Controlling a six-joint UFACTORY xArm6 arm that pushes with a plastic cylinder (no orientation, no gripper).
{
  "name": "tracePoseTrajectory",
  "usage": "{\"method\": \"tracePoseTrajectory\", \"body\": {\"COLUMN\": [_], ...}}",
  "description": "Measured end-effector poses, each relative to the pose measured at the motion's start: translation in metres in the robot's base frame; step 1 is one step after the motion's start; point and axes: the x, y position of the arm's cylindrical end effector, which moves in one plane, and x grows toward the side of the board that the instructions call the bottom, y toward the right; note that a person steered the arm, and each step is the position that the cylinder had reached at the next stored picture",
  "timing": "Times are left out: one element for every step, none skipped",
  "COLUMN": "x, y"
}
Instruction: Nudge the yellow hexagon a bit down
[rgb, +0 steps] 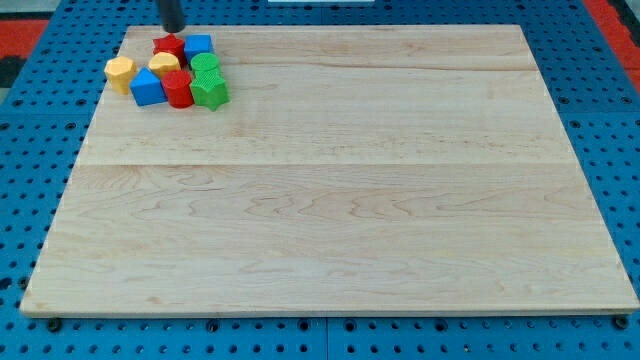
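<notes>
My tip (173, 29) has no jaws and holds nothing. It sits just above the red block (168, 45), near the yellow hexagon (119, 72).

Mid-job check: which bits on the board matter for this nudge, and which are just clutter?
Job: yellow hexagon at the cluster's left; my tip above the cluster.
Clutter: yellow block, red blocks, blue blocks, green blocks.

A pale wooden surface (330, 190) fills the view, ringed by blue perforated matting (40, 150), with red patches at eleven and one o'clock.
</notes>
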Motion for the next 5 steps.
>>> {"method": "tracePoseTrajectory", "body": {"x": [0.016,0.029,0.054,0.063,0.075], "y": [-0.031,-0.042,-0.043,-0.035,-0.035]}}
